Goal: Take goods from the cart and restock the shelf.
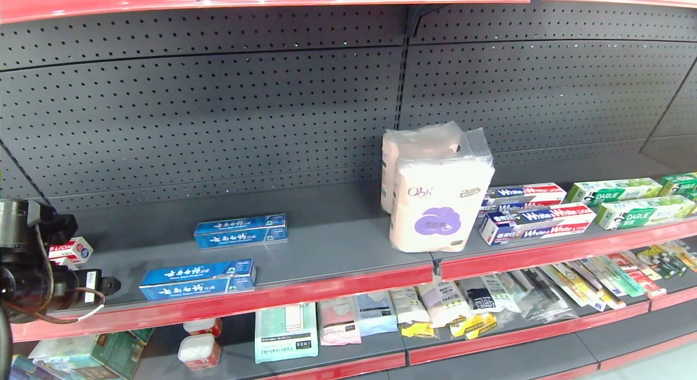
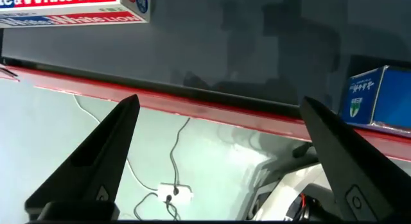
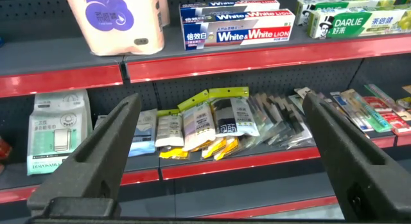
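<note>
**Both grippers spread wide and empty at the shelf**

The left gripper [image 2: 219, 101] has its two dark fingers [image 2: 96, 160] spread far apart, with nothing between them and nothing touching them. It hangs just in front of the red front edge of the shelf [image 2: 212, 112]. A red-and-white toothpaste box [image 2: 70, 9] lies on the shelf to one side and a blue box [image 2: 379, 95] to the other. In the head view the left arm [image 1: 32, 276] sits at the left end of the shelf, near the front blue toothpaste box [image 1: 197, 279].

The right gripper [image 3: 221, 95] is also wide open, fingers [image 3: 353, 160] apart and holding nothing. It faces the lower shelf [image 3: 244, 163], where flat packets [image 3: 212, 121] lie in a row.

On the grey shelf, a pack of toilet paper [image 1: 435, 189] stands upright near the middle, close to the front edge. Left of it, well apart, a second blue toothpaste box [image 1: 240, 231] lies behind the front one. Just right of the pack lie two red-and-white toothpaste boxes [image 1: 536, 222], and beyond them green toothpaste boxes [image 1: 642, 211].
</note>
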Available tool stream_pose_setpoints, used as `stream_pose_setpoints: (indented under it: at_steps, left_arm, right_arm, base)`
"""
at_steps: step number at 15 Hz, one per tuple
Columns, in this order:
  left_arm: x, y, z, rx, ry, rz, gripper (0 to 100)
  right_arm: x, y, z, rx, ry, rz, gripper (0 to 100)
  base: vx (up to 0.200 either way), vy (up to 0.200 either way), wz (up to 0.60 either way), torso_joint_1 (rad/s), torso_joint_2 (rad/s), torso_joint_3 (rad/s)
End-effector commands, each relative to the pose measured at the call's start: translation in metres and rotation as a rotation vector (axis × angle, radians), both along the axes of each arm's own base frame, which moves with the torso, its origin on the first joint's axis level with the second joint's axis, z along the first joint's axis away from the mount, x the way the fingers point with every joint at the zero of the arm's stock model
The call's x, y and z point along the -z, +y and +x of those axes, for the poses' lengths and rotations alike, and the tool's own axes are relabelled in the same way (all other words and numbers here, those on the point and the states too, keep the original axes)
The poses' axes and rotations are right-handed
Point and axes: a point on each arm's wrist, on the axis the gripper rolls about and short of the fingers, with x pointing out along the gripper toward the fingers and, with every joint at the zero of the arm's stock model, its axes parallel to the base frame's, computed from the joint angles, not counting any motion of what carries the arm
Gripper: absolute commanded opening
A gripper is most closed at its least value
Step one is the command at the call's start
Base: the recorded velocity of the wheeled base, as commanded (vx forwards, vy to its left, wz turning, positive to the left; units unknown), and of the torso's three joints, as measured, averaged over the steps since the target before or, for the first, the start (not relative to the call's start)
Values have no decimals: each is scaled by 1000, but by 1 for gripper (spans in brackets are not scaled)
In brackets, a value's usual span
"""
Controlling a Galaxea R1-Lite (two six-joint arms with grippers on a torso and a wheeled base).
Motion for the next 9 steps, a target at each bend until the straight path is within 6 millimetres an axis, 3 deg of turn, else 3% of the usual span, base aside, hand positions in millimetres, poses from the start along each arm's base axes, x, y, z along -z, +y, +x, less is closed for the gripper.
stream_pose_setpoints:
  at_steps: [1,9]
  left_arm:
    - [4,0,4,5,13,-6,100]
    - [7,-10,18,59,-25,-9,100]
  right_arm:
    - [0,0,0,-1,1,0,100]
    - [0,0,0,1,1,0,100]
  base:
    - [0,0,0,0,0,0]
    - [0,0,0,0,0,0]
